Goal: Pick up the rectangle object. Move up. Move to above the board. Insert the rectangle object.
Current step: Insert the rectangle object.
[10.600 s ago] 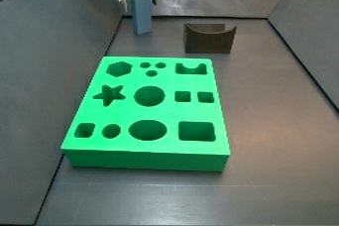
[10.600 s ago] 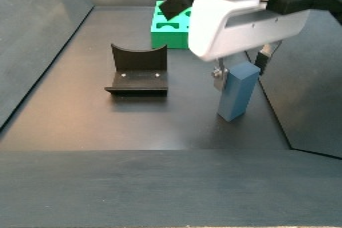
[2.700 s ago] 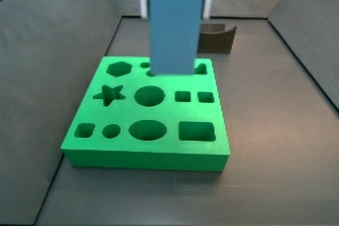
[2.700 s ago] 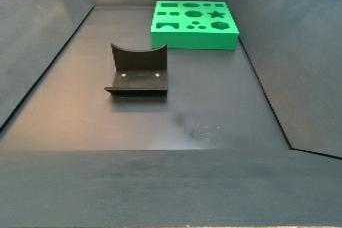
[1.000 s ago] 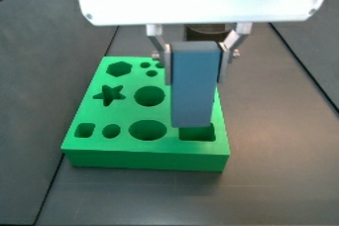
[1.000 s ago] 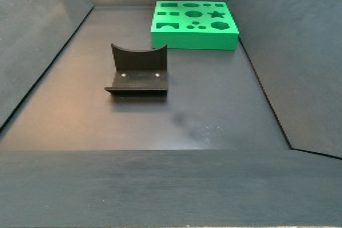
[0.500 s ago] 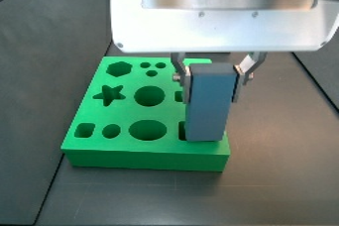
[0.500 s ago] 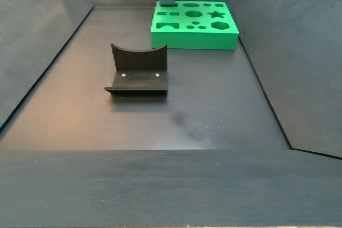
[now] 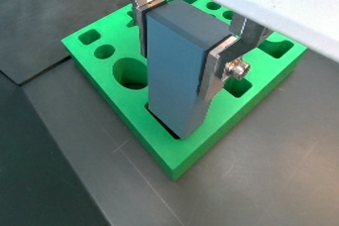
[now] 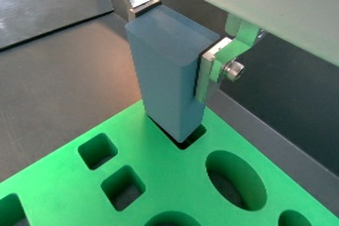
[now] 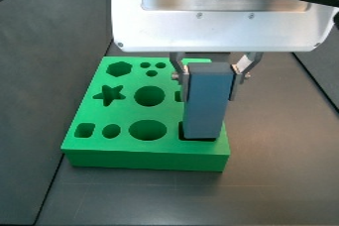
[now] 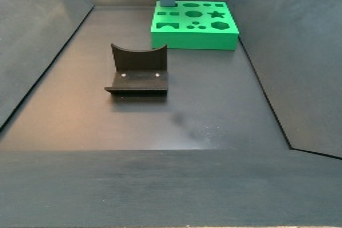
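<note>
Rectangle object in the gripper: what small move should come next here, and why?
Probably a small sideways shift towards the oval hole, to line the block up with its hole before lowering. In both wrist views the gripper is shut on the rectangle object, which stands upright with its lower end at the mouth of a square hole in the board. Most of its length remains above the surface, so insertion looks unfinished.

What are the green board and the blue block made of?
The board looks like smooth matte plastic: even bright green, crisp cut-out edges. The rectangle object, shut between the end effector fingers with its lower end at a board hole, looks like matte blue-grey plastic too, plain and grainless. I can't be sure of either.
</note>
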